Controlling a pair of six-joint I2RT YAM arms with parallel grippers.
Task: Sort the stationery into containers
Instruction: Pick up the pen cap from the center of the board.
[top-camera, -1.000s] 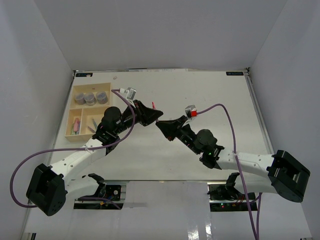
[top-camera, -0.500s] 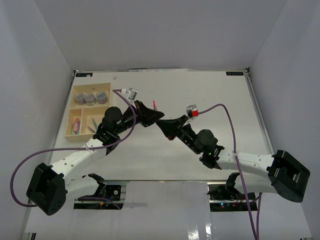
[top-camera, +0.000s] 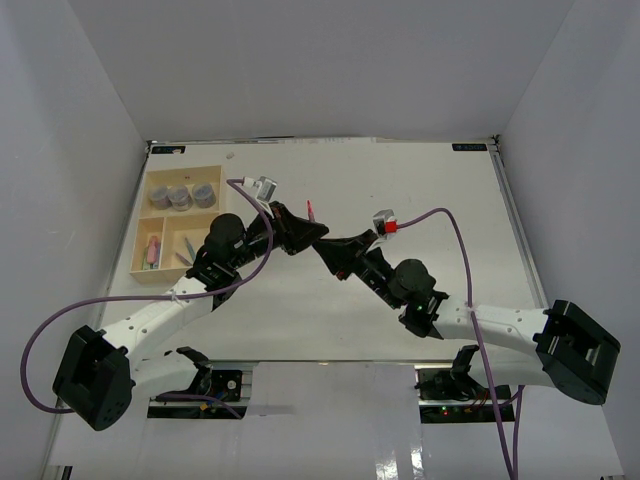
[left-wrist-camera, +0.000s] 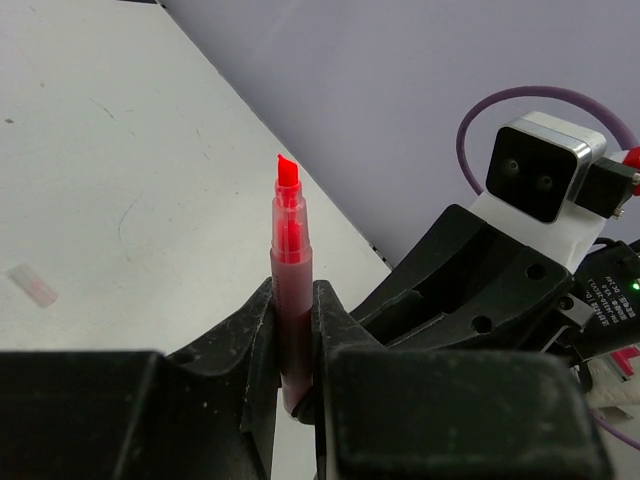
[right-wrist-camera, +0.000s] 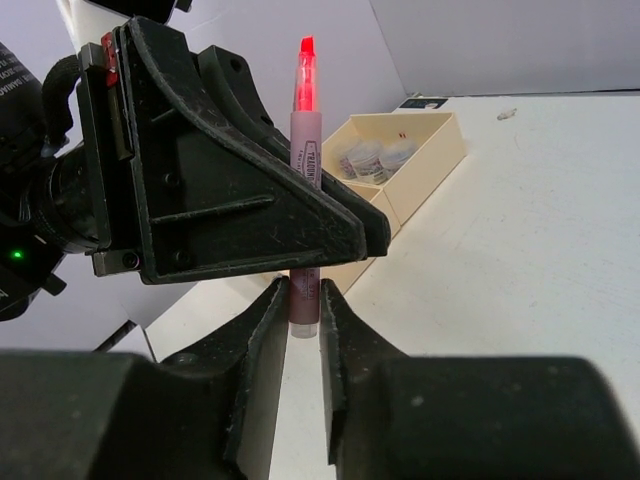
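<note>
The left gripper (left-wrist-camera: 292, 335) was clamped on the barrel of a pink highlighter (left-wrist-camera: 291, 260), which stood upright, tip up, over the table (top-camera: 420, 190). The right gripper (right-wrist-camera: 304, 315) pinched the highlighter's lower end, well apart from the cream tray (top-camera: 185, 213).

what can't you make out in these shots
- Top view: the marker shows only its tip; the left gripper and right gripper cover the barrel.
- Top view: the left arm overlaps the lower right section of the tray; its contents are too small to tell.
- Right wrist view: the left gripper hides most of the tray; the marker's print is too small to read.
- Left wrist view: its fingers hide the marker's lower end.
</note>
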